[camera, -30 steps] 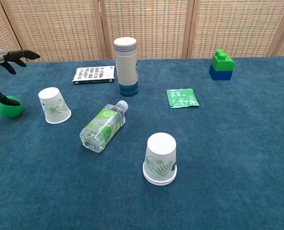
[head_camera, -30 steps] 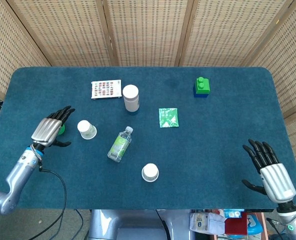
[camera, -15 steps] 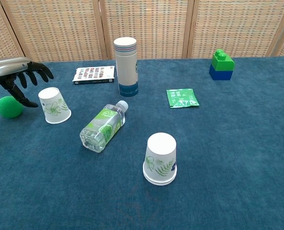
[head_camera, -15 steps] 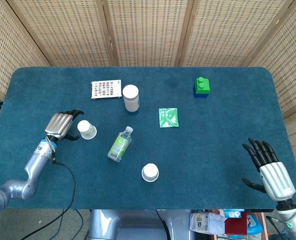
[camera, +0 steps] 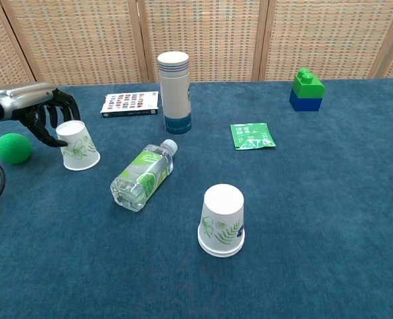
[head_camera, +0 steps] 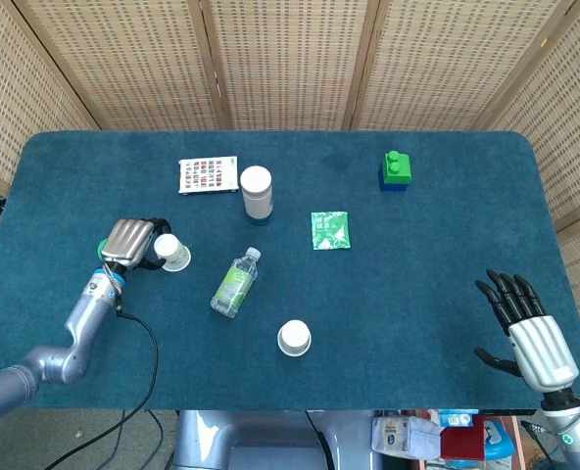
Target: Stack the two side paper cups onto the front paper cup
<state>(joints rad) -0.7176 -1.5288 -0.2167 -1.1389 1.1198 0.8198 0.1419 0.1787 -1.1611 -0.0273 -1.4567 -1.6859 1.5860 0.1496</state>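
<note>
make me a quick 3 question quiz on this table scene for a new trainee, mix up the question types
1. True or false: the plastic bottle stands upright.
2. Which item is closest to the left hand?
A. green foil packet
B. side paper cup
C. toy brick stack
3. Fill in: the front paper cup stands with its mouth facing ____.

Key
1. False; it lies on its side between the two cups.
2. B; the fingers curl at that cup's top, beside the green ball.
3. Down; its closed base is on top.
</note>
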